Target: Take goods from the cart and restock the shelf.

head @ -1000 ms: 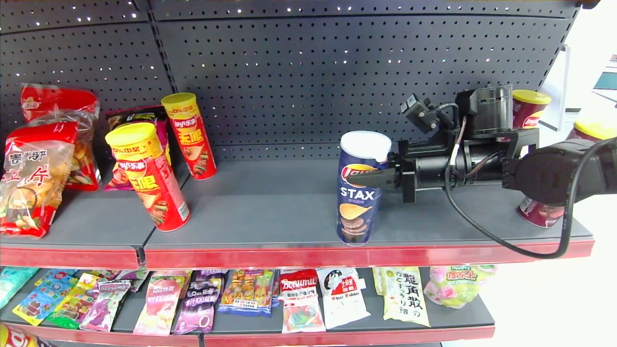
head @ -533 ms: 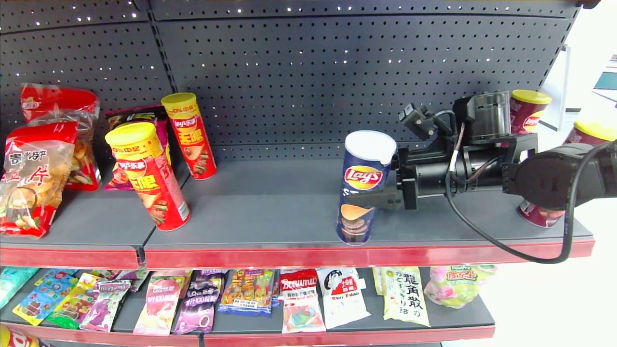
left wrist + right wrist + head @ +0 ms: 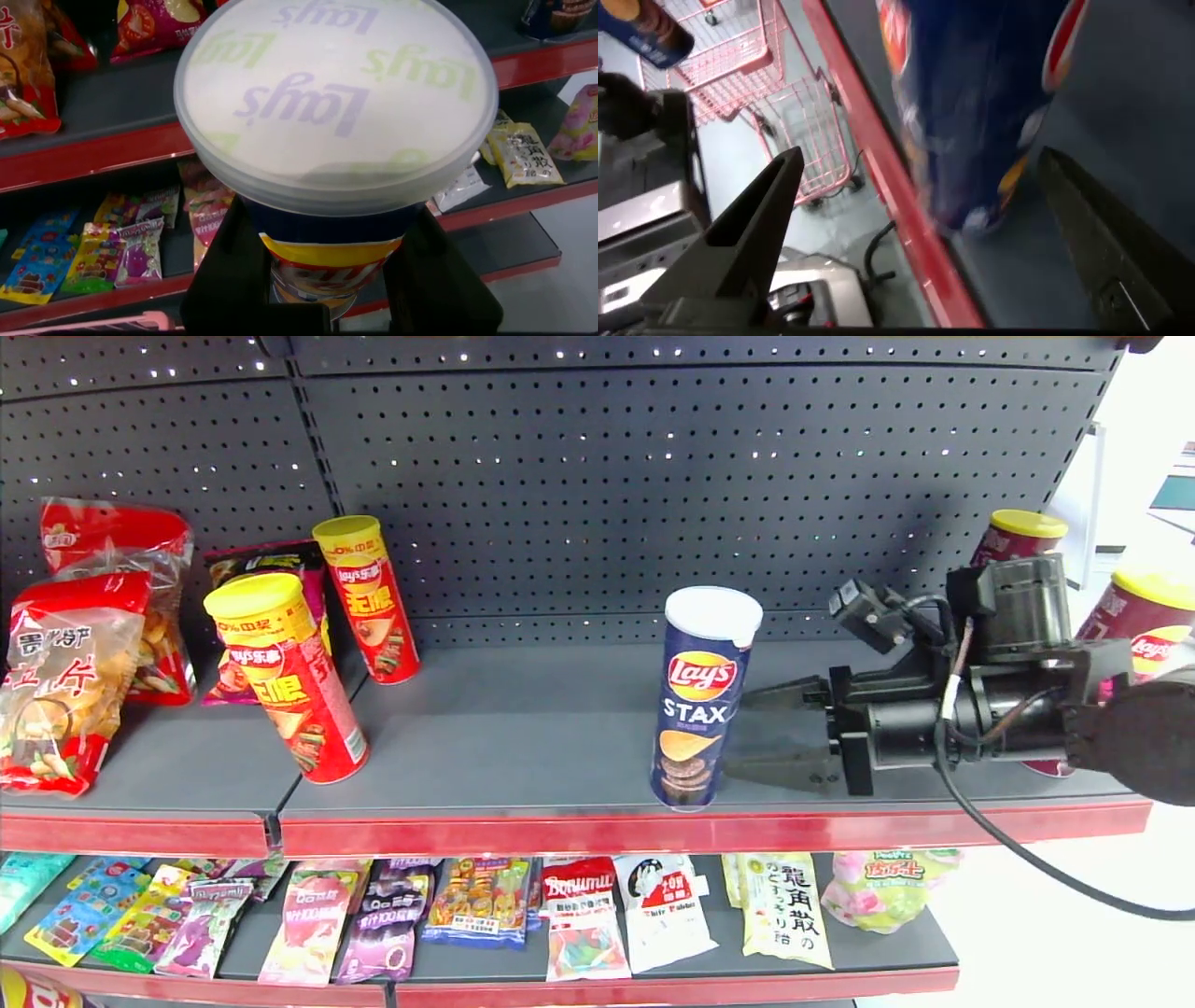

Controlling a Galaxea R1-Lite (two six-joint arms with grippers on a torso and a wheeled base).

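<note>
Blue, white-lidded chip can, seemingly upright

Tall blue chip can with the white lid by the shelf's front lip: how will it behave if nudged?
The tall blue chip can is narrow-based and upright, so a high push would probably tip it. It stands close to the red shelf edge, so it might fall off. Once down, its round body would likely roll.

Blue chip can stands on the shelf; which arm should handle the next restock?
Left. The left tool is shut on another white-lidded chip can, ready to shelve. The right tool is open and empty beside the blue chip can on the shelf.
</note>
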